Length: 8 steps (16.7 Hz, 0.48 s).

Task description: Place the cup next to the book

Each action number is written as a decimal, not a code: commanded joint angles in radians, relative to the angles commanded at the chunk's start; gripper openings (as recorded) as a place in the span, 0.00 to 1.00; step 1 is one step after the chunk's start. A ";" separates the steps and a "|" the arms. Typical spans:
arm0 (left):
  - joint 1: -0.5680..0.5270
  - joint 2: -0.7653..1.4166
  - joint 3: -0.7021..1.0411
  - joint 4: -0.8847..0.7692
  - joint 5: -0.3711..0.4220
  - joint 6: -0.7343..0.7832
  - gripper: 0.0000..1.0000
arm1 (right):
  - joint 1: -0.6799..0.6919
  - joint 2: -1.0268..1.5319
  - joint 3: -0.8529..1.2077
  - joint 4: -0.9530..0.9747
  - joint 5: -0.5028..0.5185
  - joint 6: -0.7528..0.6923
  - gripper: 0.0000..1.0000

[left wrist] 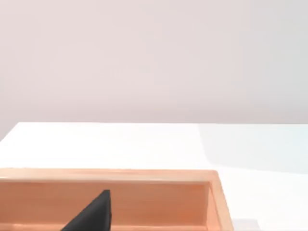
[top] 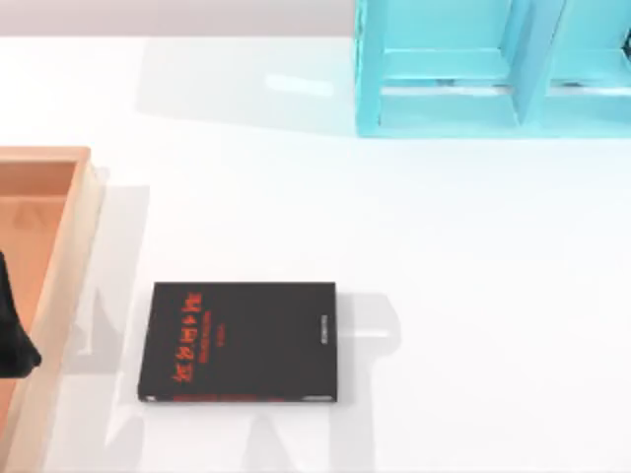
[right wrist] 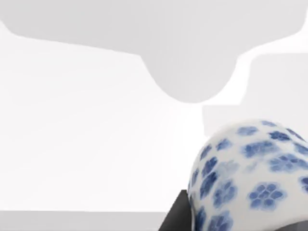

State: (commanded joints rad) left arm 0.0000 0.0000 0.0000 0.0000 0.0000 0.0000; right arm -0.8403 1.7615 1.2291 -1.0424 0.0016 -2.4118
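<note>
The book lies flat on the smooth white table, toward its left side; its matte black cover bears red characters. Left of it sits a shallow wooden tray with square, pale-orange walls, and the left gripper hangs dark over it; I cannot tell how its jaws stand. At the table's far edge stands a turquoise shelf. In the right wrist view the cup, rounded, glossy white with blue flower prints, sits tight against a dark finger of the right gripper, which appears to grip it.
</note>
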 joint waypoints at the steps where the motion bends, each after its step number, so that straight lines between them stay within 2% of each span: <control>1: 0.000 0.000 0.000 0.000 0.000 0.000 1.00 | 0.012 0.001 0.002 0.001 0.002 -0.019 0.00; 4: 0.000 0.000 0.000 0.000 0.000 0.000 1.00 | 0.088 0.012 0.018 0.004 0.011 -0.140 0.00; 8: 0.000 0.000 0.000 0.000 0.000 0.000 1.00 | 0.259 0.046 0.048 -0.002 0.022 -0.449 0.00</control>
State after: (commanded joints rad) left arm 0.0000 0.0000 0.0000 0.0000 0.0000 0.0000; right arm -0.5811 1.8072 1.2776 -1.0447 0.0233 -2.8606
